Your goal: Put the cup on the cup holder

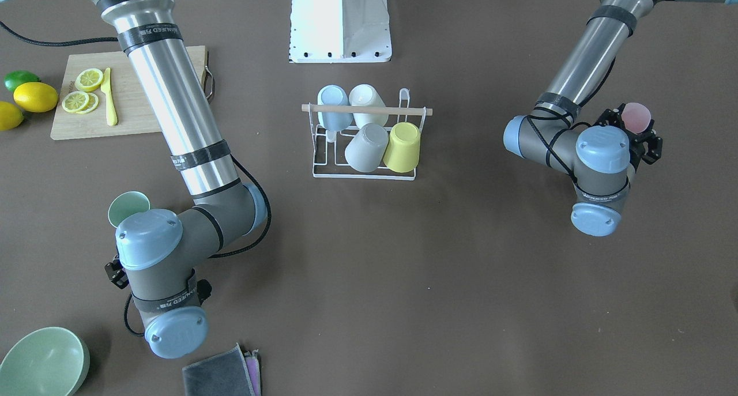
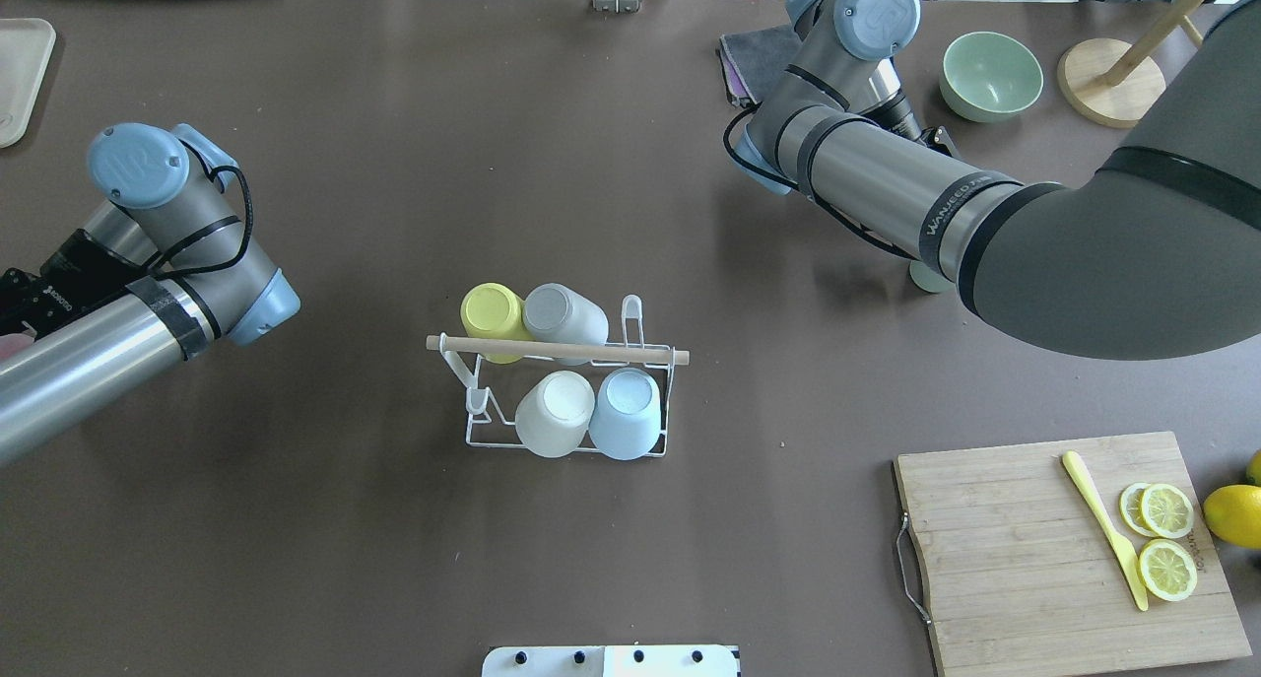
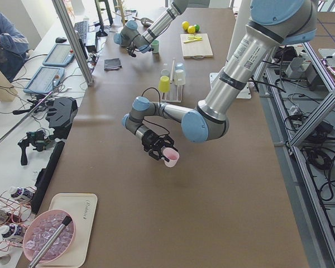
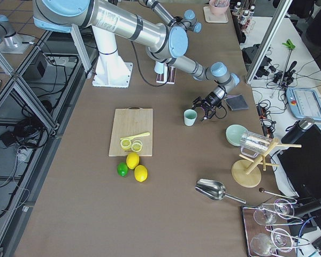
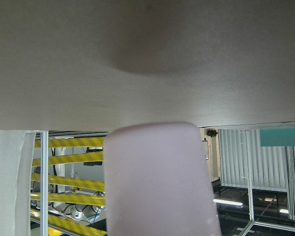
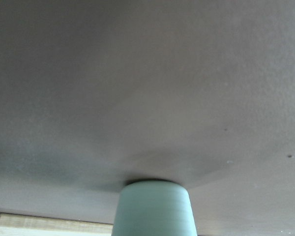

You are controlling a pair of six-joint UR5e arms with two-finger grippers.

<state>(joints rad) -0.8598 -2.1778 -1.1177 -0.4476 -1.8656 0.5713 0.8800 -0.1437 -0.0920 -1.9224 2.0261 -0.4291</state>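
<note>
Cup holder (image 1: 369, 110), a small white wire rack with a rectangular base, upright prongs and a light wooden rod (image 2: 557, 349) across its top, is standing at the middle of the brown counter (image 2: 394, 559). It is carrying four upturned cups tilted on its prongs. The yellow cup (image 2: 490, 310) and grey cup (image 2: 564, 312) are sitting on the side away from the robot. The cream cup (image 2: 552, 413) and pale blue cup (image 2: 626, 413) are sitting on the near side.

The left arm (image 2: 89, 362) is reaching in low, well out to the holder's left. Its left fingers (image 1: 652, 145) are gripping a pink cup (image 1: 636, 116) from the side. That cup is being held mouth up in the air, and its shadow is falling apart from it on the counter.

The right arm (image 2: 887, 179) is stretching across the other half. The right fingers (image 4: 205, 107) are pointing at a green cup (image 1: 128, 207) standing upright on the counter just beside them. Those fingers are spread wide open.

A wooden cutting board (image 2: 1025, 549) is lying at the robot's right, bearing lemon slices (image 2: 1166, 539) and a yellow knife (image 2: 1103, 524). Whole lemons (image 1: 36, 97) and a lime (image 1: 21, 79) are resting beside it. A pale green bowl (image 2: 990, 74) and folded cloths (image 2: 754, 61) are sitting at the far edge.
</note>
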